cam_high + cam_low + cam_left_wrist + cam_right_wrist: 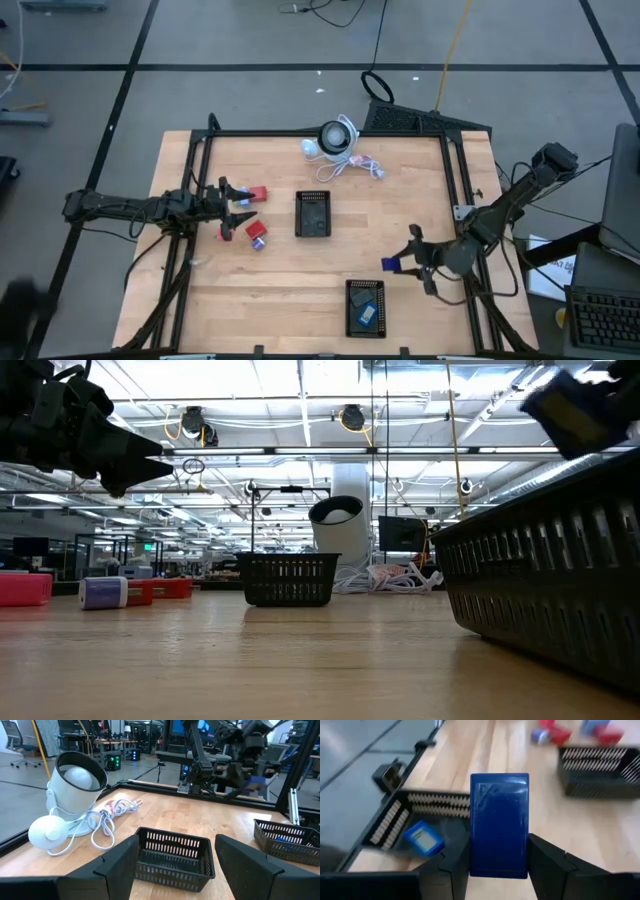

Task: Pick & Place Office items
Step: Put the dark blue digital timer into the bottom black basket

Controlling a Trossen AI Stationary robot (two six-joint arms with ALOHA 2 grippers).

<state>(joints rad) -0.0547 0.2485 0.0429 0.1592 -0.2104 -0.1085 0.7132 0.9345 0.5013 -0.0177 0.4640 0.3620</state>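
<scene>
Blue block: point(499, 825) clamped between the right gripper's point(412, 262) fingers, long axis along them, at 1 o'clock of the near black tray point(366, 306).
Left gripper: point(238, 203) fingers apart, above the red blocks point(257, 195).
Surface: point(300, 265) light wood planks.
Room: workshop, ceiling lights.

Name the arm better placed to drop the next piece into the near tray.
Right. The right gripper is shut on the blue block, close beside the near tray. The left gripper, open and empty, hangs far off by the red pieces.
</scene>
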